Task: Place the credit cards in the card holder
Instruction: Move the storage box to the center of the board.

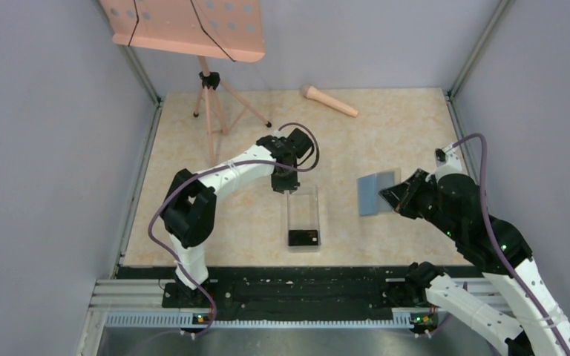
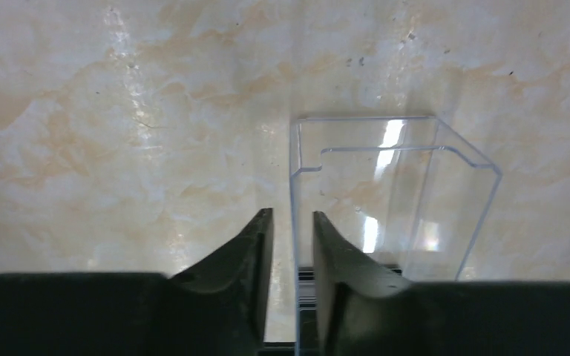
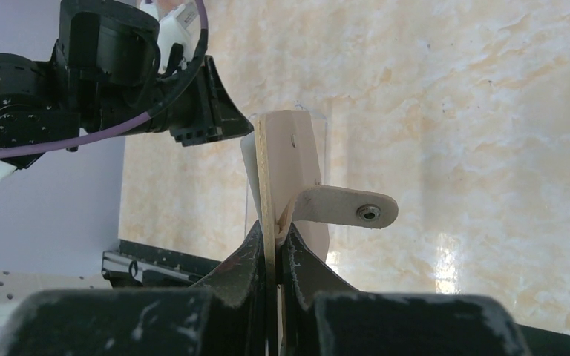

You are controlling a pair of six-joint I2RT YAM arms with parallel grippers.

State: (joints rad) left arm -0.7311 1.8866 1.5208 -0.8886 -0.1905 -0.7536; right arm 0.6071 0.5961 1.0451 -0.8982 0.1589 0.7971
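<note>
The beige card holder hangs above the table at the right, its light blue inside facing up. My right gripper is shut on its edge. In the right wrist view the card holder stands edge-on between the fingers of that gripper, its snap tab sticking out to the right. Dark credit cards lie in the near end of a long clear box. My left gripper is at the box's far left corner. Its jaws stand slightly apart astride the clear wall.
A pink music stand on a tripod stands at the back left. A tan cone-shaped object lies at the back centre. A black rail runs along the near edge, and grey walls close in both sides.
</note>
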